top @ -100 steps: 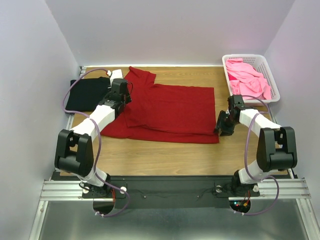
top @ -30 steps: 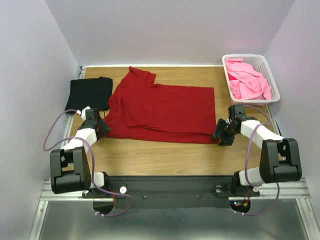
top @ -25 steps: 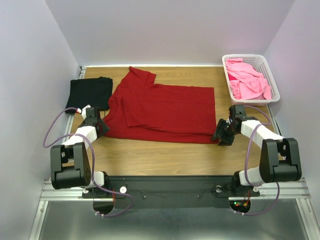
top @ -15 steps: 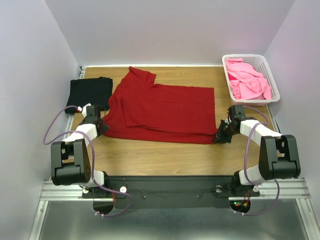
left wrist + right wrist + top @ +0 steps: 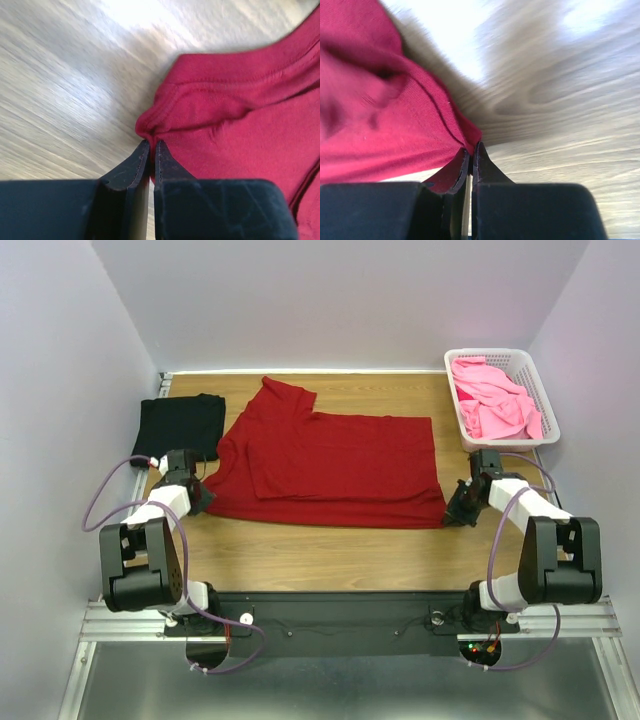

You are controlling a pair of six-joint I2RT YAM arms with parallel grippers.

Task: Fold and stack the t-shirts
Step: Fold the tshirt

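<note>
The dark red t-shirt [image 5: 330, 465] lies partly folded across the middle of the wooden table. My left gripper [image 5: 197, 496] is shut on its near left corner; the left wrist view shows the jaws [image 5: 151, 146] pinching a fold of red cloth [image 5: 240, 115]. My right gripper [image 5: 452, 514] is shut on its near right corner, the red hem [image 5: 395, 120] caught between the jaws [image 5: 471, 149]. A folded black t-shirt [image 5: 180, 426] lies at the back left. Bright pink t-shirts [image 5: 490, 395] fill the basket at the back right.
The white lattice basket [image 5: 545, 410] stands at the table's back right corner. Bare wooden table [image 5: 330, 550] runs along the near edge in front of the red shirt. Walls close in on three sides.
My left arm has come down from the shirt's collar area to its near left corner. My right gripper has closed on the near right corner and drawn it right, stretching the hem.
</note>
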